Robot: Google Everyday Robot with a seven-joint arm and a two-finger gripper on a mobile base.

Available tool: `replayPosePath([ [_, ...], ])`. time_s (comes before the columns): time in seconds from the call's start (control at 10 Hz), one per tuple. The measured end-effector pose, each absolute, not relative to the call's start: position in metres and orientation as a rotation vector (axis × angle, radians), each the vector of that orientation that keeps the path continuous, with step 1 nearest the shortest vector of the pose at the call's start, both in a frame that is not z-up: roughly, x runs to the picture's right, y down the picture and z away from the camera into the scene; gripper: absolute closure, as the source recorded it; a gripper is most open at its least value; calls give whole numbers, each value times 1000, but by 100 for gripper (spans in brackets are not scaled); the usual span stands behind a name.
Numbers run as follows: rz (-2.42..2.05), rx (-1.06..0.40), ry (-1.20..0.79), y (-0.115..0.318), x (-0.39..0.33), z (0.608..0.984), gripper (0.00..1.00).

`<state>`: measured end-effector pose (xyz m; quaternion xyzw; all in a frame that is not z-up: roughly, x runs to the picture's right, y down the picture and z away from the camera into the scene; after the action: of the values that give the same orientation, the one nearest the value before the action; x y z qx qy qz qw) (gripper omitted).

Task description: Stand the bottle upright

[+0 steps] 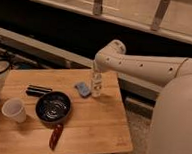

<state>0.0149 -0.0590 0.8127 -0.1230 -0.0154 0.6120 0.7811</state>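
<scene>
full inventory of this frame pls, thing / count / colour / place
table: 1, light wood, centre-left
blue object: 1, beside hand, on its left
pan: 1, dark, red handle toward near edge, mid-table
black object: 1, elongated, behind pan
cup: 1, white, left of pan
cables: dark, far left
arm: 1, white, reaching from right
hand: 1, at arm's end, pointing down

White claw (96, 71), white cup (14, 109), tan table (93, 126)
</scene>
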Motion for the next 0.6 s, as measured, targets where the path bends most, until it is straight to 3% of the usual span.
replayPosePath([
  [0.6,1367,-266,-5,-48,36,825,100],
])
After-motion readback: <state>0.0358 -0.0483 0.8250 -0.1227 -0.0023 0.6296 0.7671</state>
